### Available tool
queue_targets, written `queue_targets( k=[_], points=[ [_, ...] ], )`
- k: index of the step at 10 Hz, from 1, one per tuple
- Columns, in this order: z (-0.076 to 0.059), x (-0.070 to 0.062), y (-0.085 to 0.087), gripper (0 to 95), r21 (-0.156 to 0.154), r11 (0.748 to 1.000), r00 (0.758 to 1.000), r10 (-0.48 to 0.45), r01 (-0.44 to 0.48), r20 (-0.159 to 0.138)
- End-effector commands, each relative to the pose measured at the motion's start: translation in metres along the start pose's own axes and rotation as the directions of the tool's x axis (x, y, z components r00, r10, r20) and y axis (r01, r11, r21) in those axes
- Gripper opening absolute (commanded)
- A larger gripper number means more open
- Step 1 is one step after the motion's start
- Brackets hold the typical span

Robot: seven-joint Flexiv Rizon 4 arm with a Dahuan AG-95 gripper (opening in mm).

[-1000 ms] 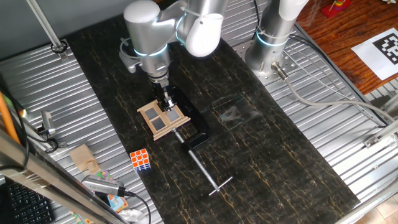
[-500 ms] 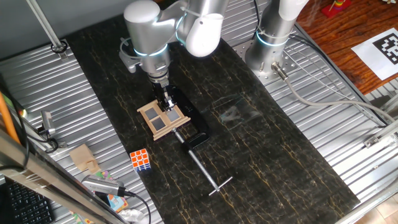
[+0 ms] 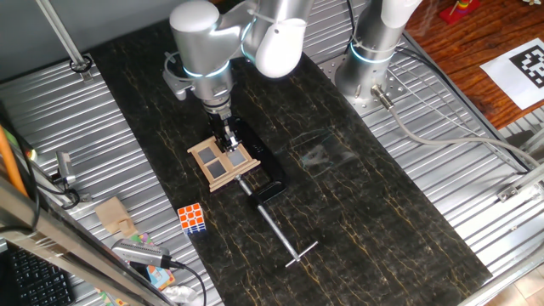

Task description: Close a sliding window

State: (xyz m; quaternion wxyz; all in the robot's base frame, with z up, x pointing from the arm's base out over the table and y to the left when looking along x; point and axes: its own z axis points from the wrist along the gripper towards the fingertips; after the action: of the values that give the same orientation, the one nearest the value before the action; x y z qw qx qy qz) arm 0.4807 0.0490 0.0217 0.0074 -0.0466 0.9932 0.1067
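The sliding window is a small tan wooden frame with a cross and grey panes, standing on a black base in the middle of the dark table. My gripper hangs straight down from the grey arm and its black fingers reach the window's top edge at the centre bar. The fingers sit close together, but the view is too small to show whether they are open or shut, or whether they grip the frame.
A black clamp with a long metal rod holds the window base and stretches toward the front right. A Rubik's cube lies front left. A cardboard piece and tools lie on the left metal surface.
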Motion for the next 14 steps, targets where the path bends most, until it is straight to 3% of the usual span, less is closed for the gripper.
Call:
queue_targets(
  k=[1, 3, 5, 14],
  points=[
    [-0.012, -0.003, -0.001, 0.0, 0.007, 1.000, 1.000, 0.007, -0.007, -0.009],
    [-0.035, -0.008, -0.001, 0.0, 0.009, 1.000, 1.000, 0.000, 0.000, -0.011],
    [-0.047, -0.010, 0.000, 0.0, 0.014, 1.000, 1.000, -0.007, 0.008, -0.010],
    [-0.033, -0.008, -0.001, 0.0, 0.018, 1.000, 1.000, -0.003, 0.003, -0.005]
  ],
)
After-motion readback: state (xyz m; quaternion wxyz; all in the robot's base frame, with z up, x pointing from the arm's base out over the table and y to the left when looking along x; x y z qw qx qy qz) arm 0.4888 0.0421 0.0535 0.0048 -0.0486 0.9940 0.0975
